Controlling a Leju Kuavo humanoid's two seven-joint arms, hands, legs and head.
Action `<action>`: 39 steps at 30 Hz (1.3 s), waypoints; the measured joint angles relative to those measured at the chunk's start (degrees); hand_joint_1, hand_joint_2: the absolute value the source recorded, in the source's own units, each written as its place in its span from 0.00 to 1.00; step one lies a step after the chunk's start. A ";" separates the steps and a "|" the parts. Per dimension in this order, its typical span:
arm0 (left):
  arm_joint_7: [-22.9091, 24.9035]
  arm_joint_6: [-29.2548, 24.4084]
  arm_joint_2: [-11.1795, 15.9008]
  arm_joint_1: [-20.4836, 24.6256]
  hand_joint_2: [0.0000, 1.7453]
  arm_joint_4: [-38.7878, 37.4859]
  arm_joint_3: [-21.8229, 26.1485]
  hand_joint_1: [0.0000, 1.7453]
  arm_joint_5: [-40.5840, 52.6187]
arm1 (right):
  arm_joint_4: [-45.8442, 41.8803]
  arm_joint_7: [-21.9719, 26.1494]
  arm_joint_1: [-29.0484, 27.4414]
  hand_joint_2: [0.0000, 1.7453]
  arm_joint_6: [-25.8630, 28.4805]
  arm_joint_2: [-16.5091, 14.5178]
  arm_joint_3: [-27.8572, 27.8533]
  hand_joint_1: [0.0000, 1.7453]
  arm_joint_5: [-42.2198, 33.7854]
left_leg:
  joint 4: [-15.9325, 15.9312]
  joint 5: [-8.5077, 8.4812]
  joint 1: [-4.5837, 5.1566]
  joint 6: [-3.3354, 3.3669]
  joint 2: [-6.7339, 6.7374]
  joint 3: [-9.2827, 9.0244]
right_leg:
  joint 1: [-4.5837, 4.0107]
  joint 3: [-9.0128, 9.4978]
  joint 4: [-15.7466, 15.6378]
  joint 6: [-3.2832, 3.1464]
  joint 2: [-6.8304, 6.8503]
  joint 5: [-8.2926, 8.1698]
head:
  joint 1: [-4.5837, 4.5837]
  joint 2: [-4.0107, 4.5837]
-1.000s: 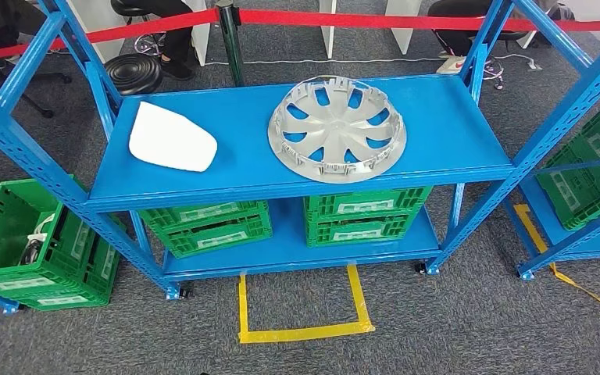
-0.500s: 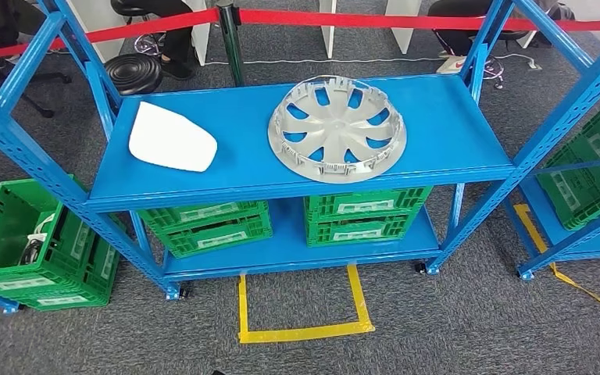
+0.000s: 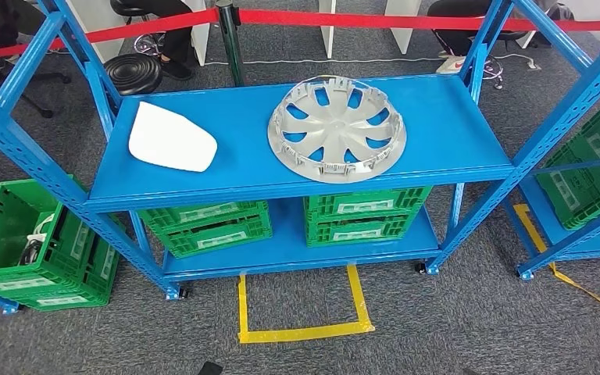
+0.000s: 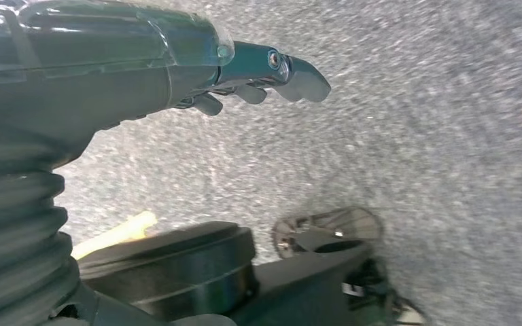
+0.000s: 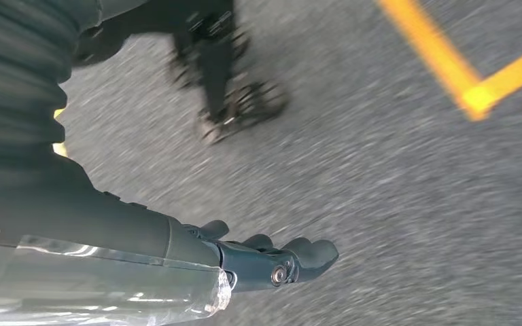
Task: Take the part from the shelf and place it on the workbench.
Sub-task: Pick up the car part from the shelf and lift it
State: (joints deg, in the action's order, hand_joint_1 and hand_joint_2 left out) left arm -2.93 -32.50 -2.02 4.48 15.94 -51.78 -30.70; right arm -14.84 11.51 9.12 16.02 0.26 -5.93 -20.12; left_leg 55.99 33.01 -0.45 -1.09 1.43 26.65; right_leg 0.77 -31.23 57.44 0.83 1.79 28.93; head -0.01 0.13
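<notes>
Hubcap (image 3: 337, 129), silver, lies flat at centre frame on the blue shelf (image 3: 453, 133) in the head view, a white panel (image 3: 171, 138) well to its left. The wrist views look down at grey carpet instead: left hand (image 4: 258, 81) and right hand (image 5: 272, 261) both hang empty, fingers loosely extended.

The blue shelf's (image 3: 437, 133) top board carries two parts: one silver hubcap (image 3: 337, 129) toward its right end and one white mirror cover (image 3: 170, 138) near its left edge. Four green crates (image 3: 207, 225) are stacked in two pairs on the lower board, with more (image 3: 43, 250) on a neighbouring shelf at left.
</notes>
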 joint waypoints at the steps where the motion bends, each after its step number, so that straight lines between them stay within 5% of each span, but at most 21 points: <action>1: -1.02 -0.07 -0.02 0.03 1.00 -0.07 0.00 0.00 -0.61 | -0.13 1.38 0.39 1.00 -0.76 0.00 -0.27 0.00 -0.69 | 0.00 0.00 0.00 0.00 0.03 0.01 | 0.00 0.00 0.00 0.00 0.00 0.00 | 0.00 0.00; 6: -4.11 0.03 -0.02 0.13 1.00 -0.39 0.00 0.00 -2.44 | -4.00 6.53 1.44 1.00 -1.52 0.08 -0.61 0.00 -1.96 | 0.00 -0.02 0.00 0.03 0.12 -0.03 | 0.00 0.00 0.00 0.01 -0.03 -0.01 | 0.01 0.00; 10: -5.06 0.46 -0.01 0.14 0.00 -0.59 0.00 0.00 -3.13 | -9.25 7.18 1.48 1.00 0.78 0.31 -0.57 0.00 -0.06 | 0.01 -0.02 0.00 0.03 0.21 -0.02 | 0.02 0.00 0.00 0.03 -0.06 -0.02 | 0.01 0.00; 21: -6.30 2.07 -0.02 0.17 0.00 -0.87 0.00 0.00 -4.31 | -25.20 3.94 1.07 1.00 4.80 1.27 1.56 0.00 14.78 | 0.02 -0.02 0.03 0.04 0.23 -0.05 | 0.07 0.00 0.00 0.06 -0.09 -0.04 | 0.01 0.00; 39: -7.34 4.74 -0.15 0.31 0.00 -1.33 0.00 0.00 -6.28 | -51.02 -4.36 -0.25 1.00 10.58 3.08 12.42 0.00 42.00 | 0.03 -0.03 0.06 0.04 0.16 -0.09 | 0.09 0.00 0.00 0.06 -0.07 -0.05 | 0.00 0.00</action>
State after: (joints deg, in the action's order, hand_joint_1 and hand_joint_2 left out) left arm -10.27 -27.76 -2.17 4.79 14.61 -51.78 -36.98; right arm -65.85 7.15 8.86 26.60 3.34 6.49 21.88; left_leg 56.02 32.98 -0.40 -1.05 1.59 26.56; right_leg 0.86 -31.23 57.44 0.89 1.72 28.89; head -0.01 0.13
